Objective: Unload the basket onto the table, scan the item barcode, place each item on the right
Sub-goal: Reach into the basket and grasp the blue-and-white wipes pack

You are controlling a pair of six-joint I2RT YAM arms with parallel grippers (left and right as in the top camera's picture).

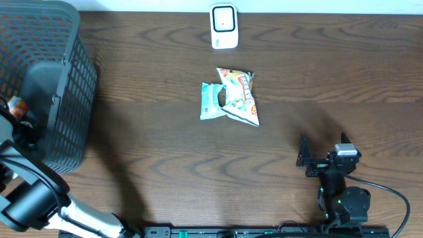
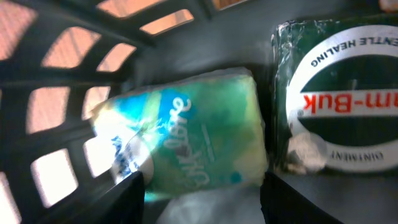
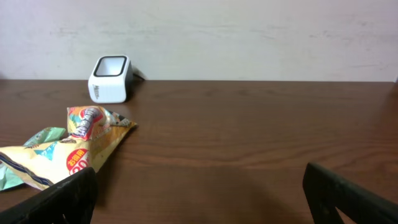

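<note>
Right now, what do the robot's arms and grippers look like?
Both arms are mostly black. The right arm carries a pale grey camera block, small green lights and a black cable. The left arm has a white section low down. The left gripper and right gripper have flat black fingers.

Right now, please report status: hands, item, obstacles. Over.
Left hand in basket, straddling teal packet, grip unclear. Right hand open, empty. Two snack packs lie before scanner.
</note>
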